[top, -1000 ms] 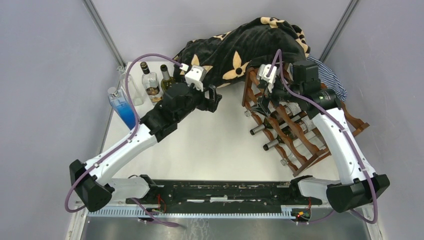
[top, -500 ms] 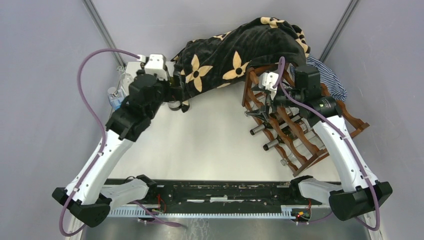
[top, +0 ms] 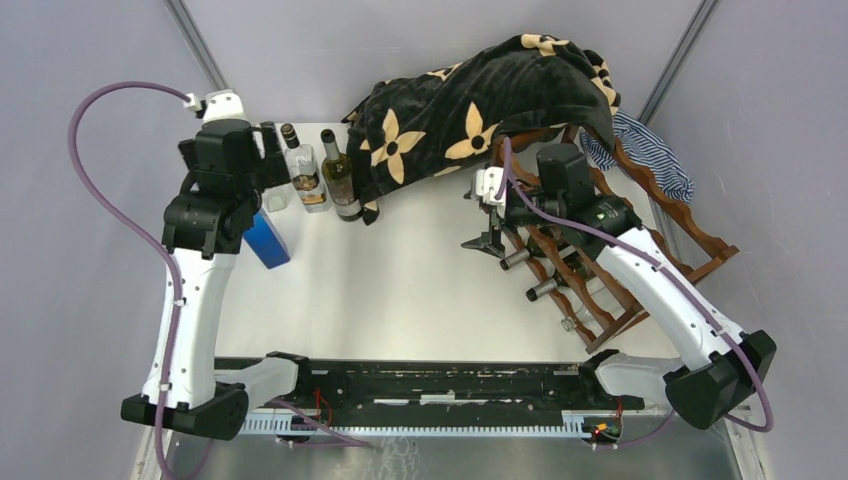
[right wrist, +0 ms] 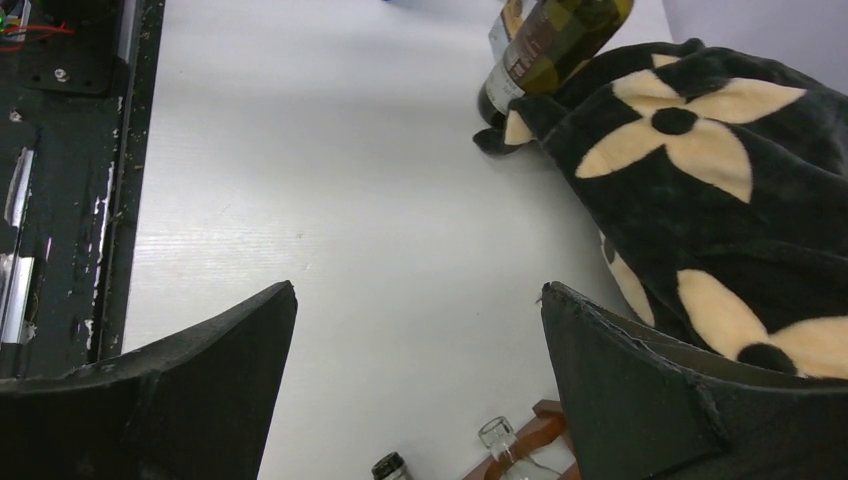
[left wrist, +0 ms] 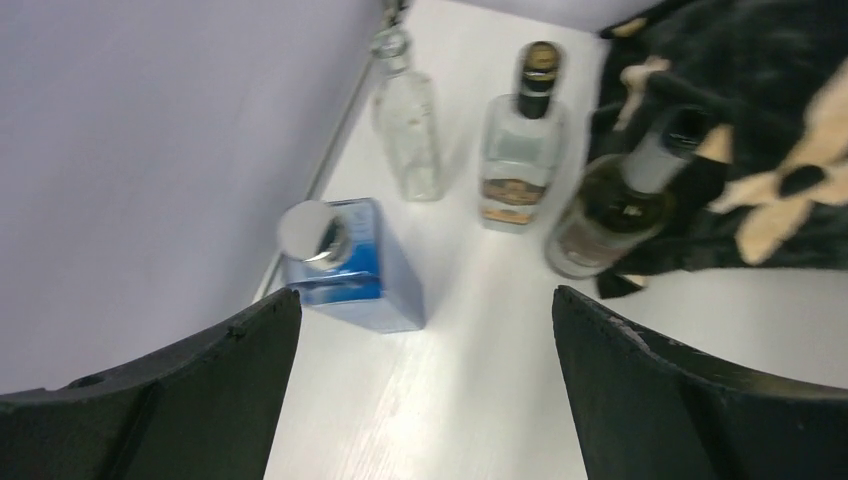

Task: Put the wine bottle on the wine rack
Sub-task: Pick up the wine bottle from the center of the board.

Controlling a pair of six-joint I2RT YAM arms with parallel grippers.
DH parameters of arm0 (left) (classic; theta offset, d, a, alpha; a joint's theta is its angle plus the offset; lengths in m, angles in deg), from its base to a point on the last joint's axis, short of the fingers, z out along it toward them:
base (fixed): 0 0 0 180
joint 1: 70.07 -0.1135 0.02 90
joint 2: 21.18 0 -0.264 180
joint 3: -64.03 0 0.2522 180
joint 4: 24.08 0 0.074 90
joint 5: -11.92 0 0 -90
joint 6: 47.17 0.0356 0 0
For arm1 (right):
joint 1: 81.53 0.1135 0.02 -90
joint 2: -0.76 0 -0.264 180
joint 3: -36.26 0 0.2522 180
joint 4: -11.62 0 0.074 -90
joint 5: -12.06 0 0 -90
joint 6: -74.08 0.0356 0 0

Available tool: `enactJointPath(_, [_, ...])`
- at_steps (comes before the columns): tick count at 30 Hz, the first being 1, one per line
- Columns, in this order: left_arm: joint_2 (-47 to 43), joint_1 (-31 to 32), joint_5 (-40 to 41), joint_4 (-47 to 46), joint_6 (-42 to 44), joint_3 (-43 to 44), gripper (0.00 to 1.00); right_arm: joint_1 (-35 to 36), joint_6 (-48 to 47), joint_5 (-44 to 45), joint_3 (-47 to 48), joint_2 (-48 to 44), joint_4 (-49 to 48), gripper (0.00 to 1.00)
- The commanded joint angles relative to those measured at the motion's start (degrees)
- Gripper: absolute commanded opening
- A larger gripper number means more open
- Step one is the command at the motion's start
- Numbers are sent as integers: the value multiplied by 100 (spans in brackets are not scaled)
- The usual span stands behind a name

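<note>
Olive-green glass wine bottle (left wrist: 610,215) stands upright far left, touching the black flower-patterned blanket (top: 470,100), well apart from the dark reddish-brown wooden wine rack (top: 712,243). Your left gripper (left wrist: 425,310) and right gripper (right wrist: 415,300) both gape empty. Expect it heavy, slick, breakable; take it around the straight body.

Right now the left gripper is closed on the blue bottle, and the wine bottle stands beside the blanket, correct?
No: the left gripper is open and empty, apart from the blue bottle, as the left wrist view shows. The wine bottle does stand beside the blanket.
</note>
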State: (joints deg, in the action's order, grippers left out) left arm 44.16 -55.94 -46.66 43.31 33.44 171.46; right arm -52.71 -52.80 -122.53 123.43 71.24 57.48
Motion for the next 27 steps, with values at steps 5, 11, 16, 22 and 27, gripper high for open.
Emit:
enactJointPath(5, [46,-1965,-569,-379,-7,-358,100,312,242,53,-731,35,-785,98])
enactJointPath(11, [205,-2822,-1664,-889,-263,-795,100,409,322,-96,-1325,-33,-1152,98])
enactJointPath(16, [270,-2931,-2355,-1210,-127,-1269,97,482,399,-214,-1631,1,-1337,98])
enactJointPath(22, [261,-2959,-2496,-1364,-34,-1525,98,543,393,-233,-1759,54,-1408,98])
enactJointPath(27, [453,-2981,-2504,-1457,-38,-1803,96,545,393,-260,-1819,54,-1433,98])
